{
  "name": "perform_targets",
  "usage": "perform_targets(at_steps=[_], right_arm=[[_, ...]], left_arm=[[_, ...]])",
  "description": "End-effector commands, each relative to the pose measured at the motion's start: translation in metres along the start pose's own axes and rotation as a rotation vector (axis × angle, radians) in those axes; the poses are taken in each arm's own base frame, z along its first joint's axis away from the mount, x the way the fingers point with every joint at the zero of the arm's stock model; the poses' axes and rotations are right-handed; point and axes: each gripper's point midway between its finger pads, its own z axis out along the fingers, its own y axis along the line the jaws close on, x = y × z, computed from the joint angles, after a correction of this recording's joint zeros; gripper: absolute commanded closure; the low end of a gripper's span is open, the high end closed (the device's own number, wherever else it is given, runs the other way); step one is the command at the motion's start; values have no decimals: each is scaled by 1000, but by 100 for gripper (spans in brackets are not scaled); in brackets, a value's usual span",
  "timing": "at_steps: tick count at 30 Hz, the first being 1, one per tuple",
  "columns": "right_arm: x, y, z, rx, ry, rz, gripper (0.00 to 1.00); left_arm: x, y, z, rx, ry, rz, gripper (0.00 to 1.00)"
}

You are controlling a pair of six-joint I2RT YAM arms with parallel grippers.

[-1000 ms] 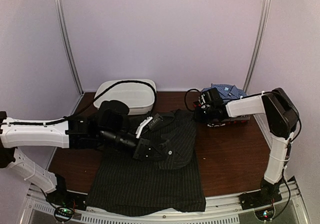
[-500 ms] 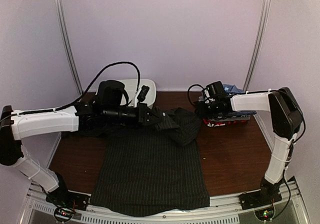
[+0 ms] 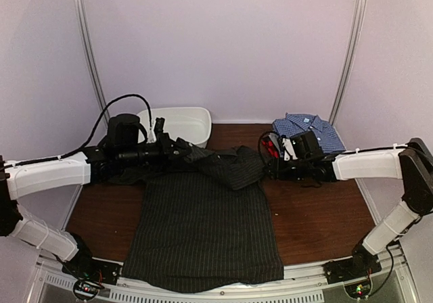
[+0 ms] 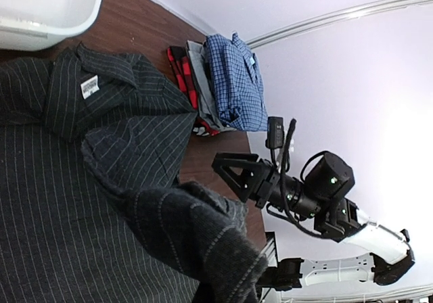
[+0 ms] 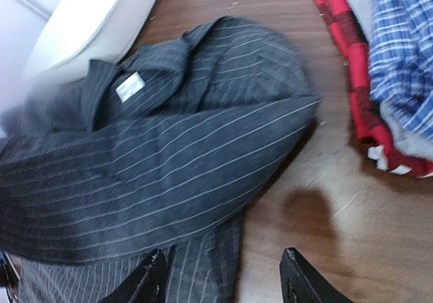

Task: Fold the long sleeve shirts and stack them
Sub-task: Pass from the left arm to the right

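A black pinstriped long sleeve shirt (image 3: 203, 228) lies flat on the table, collar at the far end, with one sleeve (image 3: 226, 168) folded across its chest. My left gripper (image 3: 178, 146) is shut on the end of that sleeve, near the collar. In the left wrist view bunched striped cloth (image 4: 196, 242) hides its fingers. My right gripper (image 3: 268, 168) stands open just off the shirt's right shoulder, nothing between its fingers (image 5: 153, 284); one fingertip is over the shirt's edge (image 5: 169, 161), the other over bare wood. Folded shirts are stacked at the back right, a blue checked one (image 3: 308, 127) on top.
A white plastic tub (image 3: 179, 124) stands at the back left, behind my left gripper. The stack shows a grey layer (image 5: 406, 137) and a red-black one (image 5: 345, 66) under the blue. Brown table (image 3: 318, 215) shows right of the shirt. Frame poles rise at both back corners.
My right gripper has opened, let go of the shirt and dropped from beside the stack to the shirt's right shoulder. My left arm has drawn back left with the sleeve end.
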Motion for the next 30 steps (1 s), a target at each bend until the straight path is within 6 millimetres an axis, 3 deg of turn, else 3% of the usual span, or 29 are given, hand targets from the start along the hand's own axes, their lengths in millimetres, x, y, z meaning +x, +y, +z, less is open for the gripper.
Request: perform_targets(at_steps=[1,7,15,23,30], right_arm=[[-19,77,-44,-163,-197,-162,39],[-19,150,-86,-313,-338,-392,26],[1,216,-95,-363,-384,-672,19],[9,248,-88,-262,-426,-860,21],[24,258,-75,-205,-410,-950,25]], left_arm=[[6,-12,1,95,25,-45,100],[13,-23,4,153,78,-57,100],[27,-49,10,233,156,-56,100],[32,-55,11,260,180,-71,100],[32,-59,8,270,183,-70,100]])
